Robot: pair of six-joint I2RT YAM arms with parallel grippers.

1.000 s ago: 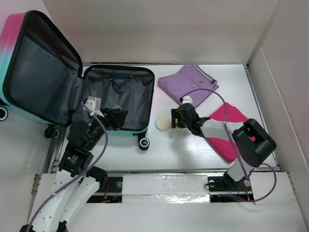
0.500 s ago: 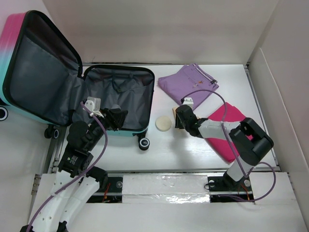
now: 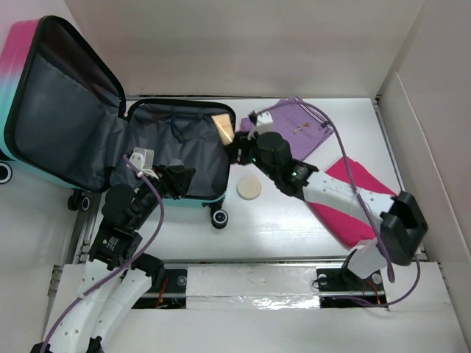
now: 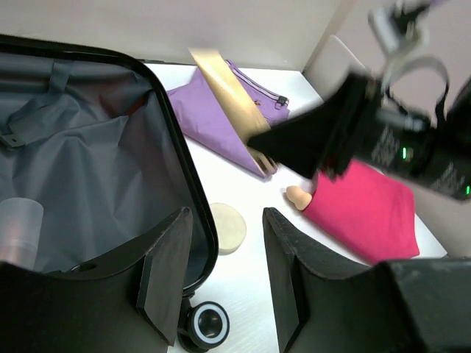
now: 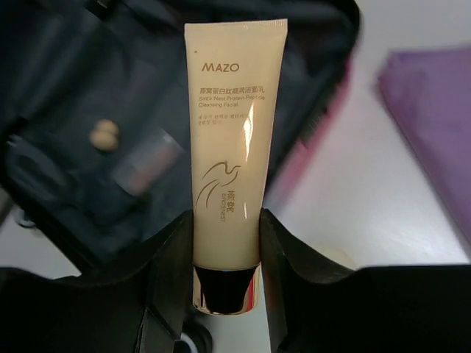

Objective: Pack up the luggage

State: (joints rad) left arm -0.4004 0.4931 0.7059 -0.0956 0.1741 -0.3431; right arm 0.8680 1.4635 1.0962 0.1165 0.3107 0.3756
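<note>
The luggage point(image 3: 62, 103) lies open at the left, its pink-to-teal lid propped up and its grey-lined base point(image 3: 184, 140) flat on the table. My right gripper point(image 3: 237, 141) is shut on a cream-gold tube point(image 3: 223, 126) with a dark cap, held over the base's right rim. In the right wrist view the tube point(image 5: 229, 147) stands between the fingers of the gripper point(image 5: 224, 220), with the dark lining point(image 5: 66, 88) behind it. My left gripper point(image 3: 176, 180) hangs open over the base's front rim. In its own view, nothing sits between the fingers of this gripper point(image 4: 228, 279).
A round cream pad point(image 3: 249, 189) lies on the table right of the case. A purple garment point(image 3: 291, 125) is at the back and a pink one point(image 3: 353, 191) at the right, with a small peach sponge point(image 4: 298, 195) beside it. A translucent bottle point(image 4: 18, 228) sits inside the case.
My right gripper has shut on the tube and carried it up and left, from beside the round pad to over the case's right rim. The left arm has not moved.
</note>
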